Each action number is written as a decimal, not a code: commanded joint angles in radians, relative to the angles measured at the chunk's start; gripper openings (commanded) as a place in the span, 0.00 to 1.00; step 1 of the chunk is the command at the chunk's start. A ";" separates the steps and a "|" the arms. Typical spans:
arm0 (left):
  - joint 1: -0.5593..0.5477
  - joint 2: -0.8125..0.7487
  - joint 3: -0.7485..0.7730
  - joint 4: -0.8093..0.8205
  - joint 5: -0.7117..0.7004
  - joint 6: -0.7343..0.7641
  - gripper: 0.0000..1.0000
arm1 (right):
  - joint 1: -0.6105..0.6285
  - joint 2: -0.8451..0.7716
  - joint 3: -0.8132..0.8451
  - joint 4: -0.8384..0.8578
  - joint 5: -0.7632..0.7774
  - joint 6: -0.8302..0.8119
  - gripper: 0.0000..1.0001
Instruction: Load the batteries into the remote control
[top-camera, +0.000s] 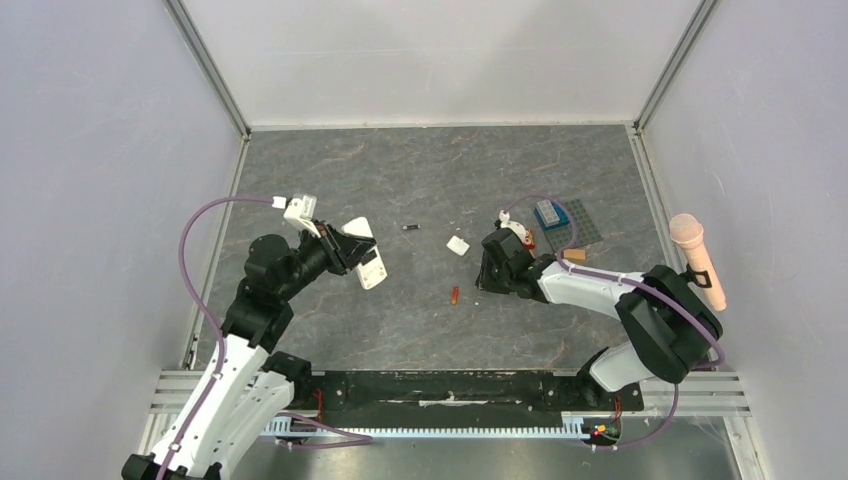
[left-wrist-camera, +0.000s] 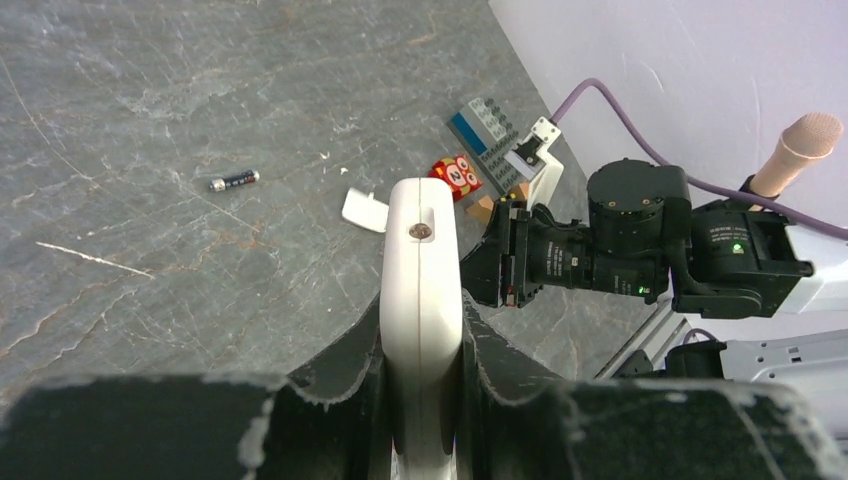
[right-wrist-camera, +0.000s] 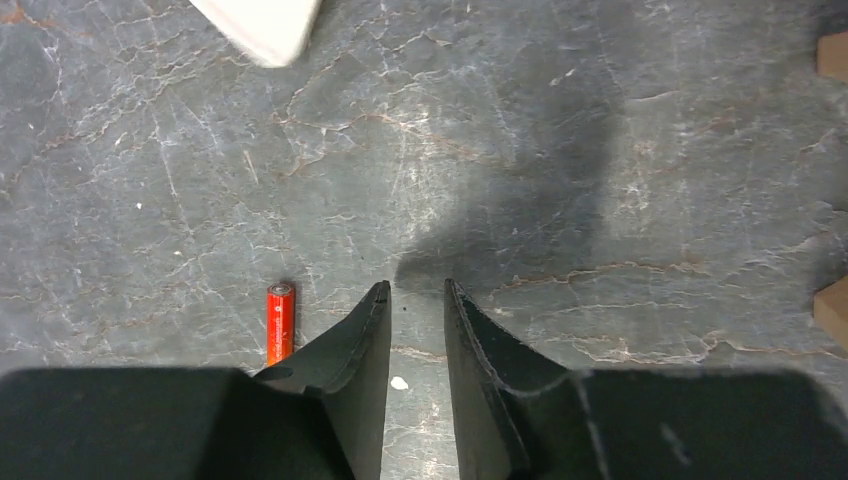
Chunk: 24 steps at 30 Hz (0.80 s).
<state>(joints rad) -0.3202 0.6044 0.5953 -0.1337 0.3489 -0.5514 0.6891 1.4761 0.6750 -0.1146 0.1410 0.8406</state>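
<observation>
Nearest the table's front edge, an orange-red battery with a gold tip lies flat just beside the right gripper. That gripper's fingers stand slightly spread with nothing between them. Toward the left edge, the left gripper pinches the remote control, a flat white bar. Its battery bay may be uncovered, but it is too small to judge. Farther back, near the middle, lie a small white cover and a dark battery with a silvery end.
</observation>
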 joint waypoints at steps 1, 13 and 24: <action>0.003 0.018 0.039 0.005 0.050 0.028 0.02 | -0.008 -0.002 0.027 -0.029 0.074 -0.041 0.29; 0.003 0.074 0.048 -0.071 -0.033 0.008 0.02 | 0.118 0.044 0.146 -0.072 0.110 -0.064 0.52; 0.003 0.050 0.027 -0.106 -0.065 0.010 0.02 | 0.225 0.203 0.302 -0.229 0.263 0.042 0.42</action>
<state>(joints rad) -0.3199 0.6720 0.6060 -0.2455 0.3077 -0.5522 0.8944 1.6485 0.9180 -0.2630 0.2989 0.8276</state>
